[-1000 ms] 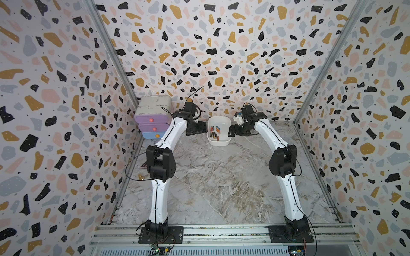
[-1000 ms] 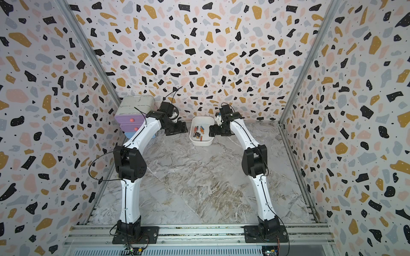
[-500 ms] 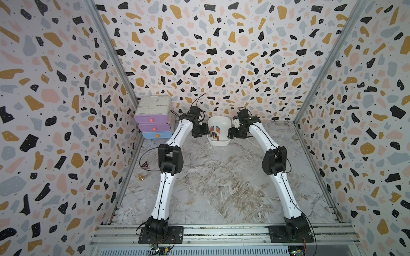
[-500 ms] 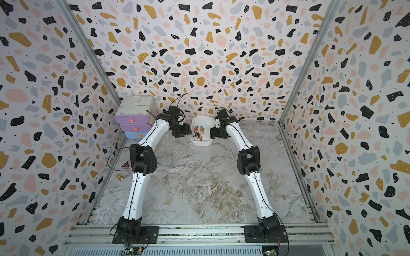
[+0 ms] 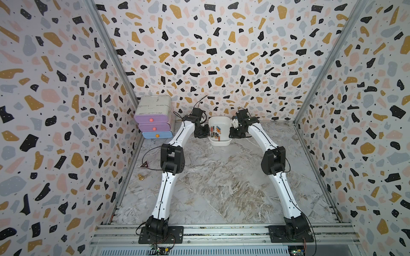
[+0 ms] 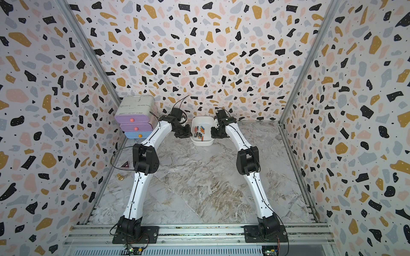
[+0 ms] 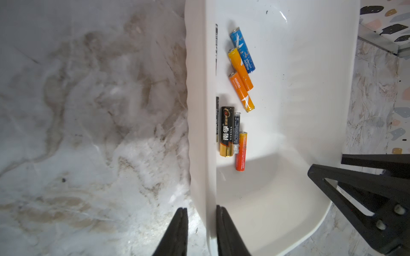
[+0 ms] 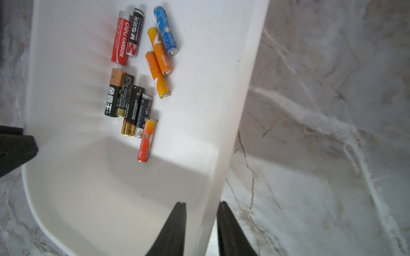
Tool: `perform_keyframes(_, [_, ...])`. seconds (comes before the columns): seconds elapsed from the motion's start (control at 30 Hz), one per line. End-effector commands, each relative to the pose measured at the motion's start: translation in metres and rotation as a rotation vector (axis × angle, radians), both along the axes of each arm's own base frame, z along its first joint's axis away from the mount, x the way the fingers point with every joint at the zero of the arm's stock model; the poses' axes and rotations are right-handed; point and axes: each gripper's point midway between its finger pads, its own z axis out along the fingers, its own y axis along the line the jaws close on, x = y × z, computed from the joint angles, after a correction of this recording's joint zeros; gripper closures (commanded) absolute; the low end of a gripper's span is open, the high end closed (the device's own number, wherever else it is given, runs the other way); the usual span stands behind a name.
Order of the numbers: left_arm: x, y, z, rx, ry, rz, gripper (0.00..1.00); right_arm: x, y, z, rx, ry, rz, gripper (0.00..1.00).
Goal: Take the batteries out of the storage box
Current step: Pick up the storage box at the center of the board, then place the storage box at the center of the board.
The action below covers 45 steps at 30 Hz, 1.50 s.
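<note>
Left hand (image 7: 200, 208) and right hand (image 8: 202, 202), reaching forward, pinch opposite storage box (image 7: 299, 133) walls.

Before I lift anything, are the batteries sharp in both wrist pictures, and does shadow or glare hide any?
Right wrist view: the small cylindrical batteries are sharp, labels readable; a soft shadow across the shallow white plastic storage box barely reaches them. Left wrist view: equally sharp, no glare on them; marble tabletop soft. Top views: colours only.
</note>
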Motion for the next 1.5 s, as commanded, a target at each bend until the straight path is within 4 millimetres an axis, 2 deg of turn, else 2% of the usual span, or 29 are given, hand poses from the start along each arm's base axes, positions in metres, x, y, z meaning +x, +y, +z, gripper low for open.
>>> perform_keyframes(0.0, [0.001,-0.008,0.005,-0.010,-0.020,-0.003,0.79,0.000,0.000,0.014,-0.026,-0.028,-0.010,0.80])
perform_keyframes(0.13, [-0.002,-0.012,0.006,-0.009,-0.024,-0.003,0.88,-0.004,-0.006,0.017,-0.063,-0.020,-0.038,0.87])
perform_keyframes(0.3, [-0.009,-0.006,0.013,0.004,-0.017,0.019,1.00,-0.015,-0.011,0.027,-0.115,-0.025,-0.037,1.00])
perform_keyframes(0.43, [-0.020,-0.006,0.022,0.001,-0.014,0.023,1.00,-0.028,-0.011,0.043,-0.123,-0.022,-0.040,1.00])
perform_keyframes(0.53, [-0.032,-0.007,0.039,-0.002,-0.022,0.014,1.00,-0.043,-0.013,0.061,-0.137,-0.028,-0.039,1.00])
perform_keyframes(0.63, [-0.051,-0.003,0.059,0.000,-0.027,0.011,1.00,-0.066,-0.017,0.085,-0.140,-0.044,-0.041,1.00])
perform_keyframes(0.73, [-0.076,0.004,0.077,-0.002,-0.045,0.016,1.00,-0.097,-0.028,0.102,-0.124,-0.076,-0.063,1.00])
perform_keyframes(0.9, [-0.140,0.014,0.074,-0.024,0.022,0.007,1.00,-0.173,-0.050,0.110,-0.067,-0.086,-0.103,1.00])
perform_keyframes(1.0, [-0.181,0.013,0.071,-0.029,0.036,-0.009,1.00,-0.220,-0.065,0.102,-0.081,-0.076,-0.110,1.00])
perform_keyframes(1.1, [-0.223,0.015,0.062,-0.010,0.077,-0.024,1.00,-0.272,-0.075,0.076,-0.095,-0.015,-0.120,1.00])
perform_keyframes(1.2, [-0.253,0.021,0.047,0.025,0.106,-0.012,1.00,-0.313,-0.080,0.055,-0.089,0.015,-0.145,1.00])
perform_keyframes(1.33, [-0.278,0.026,0.025,0.049,0.144,0.007,1.00,-0.342,-0.077,0.029,-0.089,0.041,-0.162,1.00])
perform_keyframes(1.47, [-0.285,0.034,0.007,0.106,0.148,0.013,1.00,-0.348,-0.072,0.013,-0.114,0.034,-0.167,1.00])
